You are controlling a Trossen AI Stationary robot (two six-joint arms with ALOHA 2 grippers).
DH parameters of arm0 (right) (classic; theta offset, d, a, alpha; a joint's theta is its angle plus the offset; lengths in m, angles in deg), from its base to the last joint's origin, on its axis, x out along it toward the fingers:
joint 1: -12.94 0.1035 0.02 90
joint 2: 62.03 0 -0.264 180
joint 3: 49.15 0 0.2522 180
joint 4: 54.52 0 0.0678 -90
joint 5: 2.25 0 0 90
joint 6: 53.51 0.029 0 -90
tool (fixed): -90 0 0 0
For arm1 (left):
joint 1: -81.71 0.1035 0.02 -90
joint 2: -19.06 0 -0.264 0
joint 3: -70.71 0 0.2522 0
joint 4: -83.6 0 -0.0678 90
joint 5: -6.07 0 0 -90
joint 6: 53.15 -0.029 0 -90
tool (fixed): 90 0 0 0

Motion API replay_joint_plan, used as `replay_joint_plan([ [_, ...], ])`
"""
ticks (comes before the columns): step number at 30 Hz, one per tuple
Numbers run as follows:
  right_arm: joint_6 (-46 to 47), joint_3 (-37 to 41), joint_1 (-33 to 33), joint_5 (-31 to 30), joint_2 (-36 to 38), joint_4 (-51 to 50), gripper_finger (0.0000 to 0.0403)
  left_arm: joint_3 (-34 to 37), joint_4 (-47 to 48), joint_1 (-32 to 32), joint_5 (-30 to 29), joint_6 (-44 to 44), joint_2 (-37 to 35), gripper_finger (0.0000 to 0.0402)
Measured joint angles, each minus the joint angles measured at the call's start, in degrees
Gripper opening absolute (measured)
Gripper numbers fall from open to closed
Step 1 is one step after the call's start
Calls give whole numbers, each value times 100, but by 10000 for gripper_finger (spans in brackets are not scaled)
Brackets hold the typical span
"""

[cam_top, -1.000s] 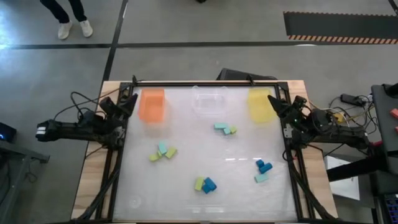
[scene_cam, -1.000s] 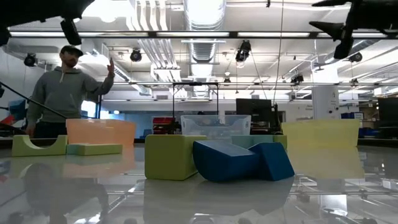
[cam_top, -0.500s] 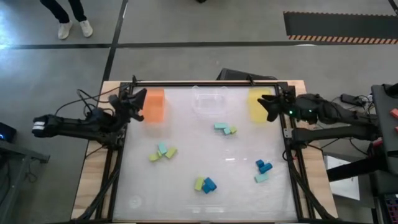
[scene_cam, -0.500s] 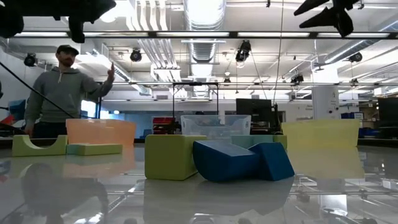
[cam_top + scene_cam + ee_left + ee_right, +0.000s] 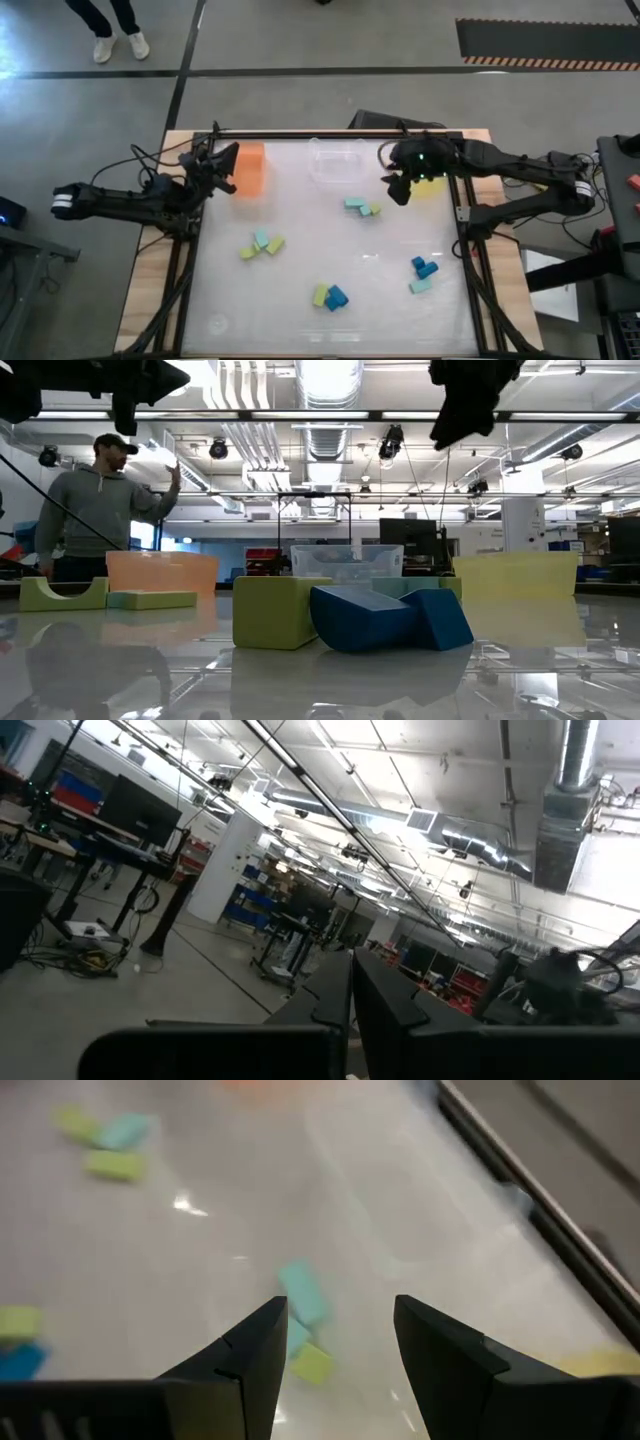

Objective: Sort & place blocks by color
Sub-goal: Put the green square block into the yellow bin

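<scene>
Small teal, yellow-green and darker blue blocks lie on the white table in loose groups: a far group [image 5: 362, 207], one at the left [image 5: 262, 243], one near the front [image 5: 330, 296] and one at the right [image 5: 423, 270]. My right gripper [image 5: 398, 186] hangs open above the table next to the yellow tray [image 5: 432, 185]. Its wrist view [image 5: 340, 1342] looks down on a teal block [image 5: 303, 1302] and a yellow-green one [image 5: 313, 1364]. My left gripper [image 5: 216, 166] stays shut and holding nothing at the table's left edge, beside the orange tray [image 5: 247, 167].
An orange tray, a clear tray [image 5: 335, 162] and the yellow tray stand in a row along the far edge. Black frame rails [image 5: 465, 240] run along both sides of the table. A person [image 5: 100, 510] stands beyond the far left corner.
My right gripper has swung down from the table's right edge and in past the yellow tray toward the far group of blocks, tipping from level to pointing down. It has stayed open. My left gripper has edged toward the orange tray and rolled a little.
</scene>
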Motion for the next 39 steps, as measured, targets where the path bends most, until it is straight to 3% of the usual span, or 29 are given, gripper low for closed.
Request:
replay_joint_plan([
  [4, -867, 160, -213, 751, -378, 2, 176, 5, 6, 0, 0, 2, -41, 0],
  [13, -2235, 556, -234, 807, -883, 6, 176, 24, 7, 0, 0, 4, -69, 0],
  [24, -2038, 671, -228, 814, -1597, 169, 176, 33, 11, 0, 2, 3, -66, 0],
  [39, -3037, 671, -228, 1107, -2474, 264, 176, 37, 13, 0, 2, 3, -66, 0],
])
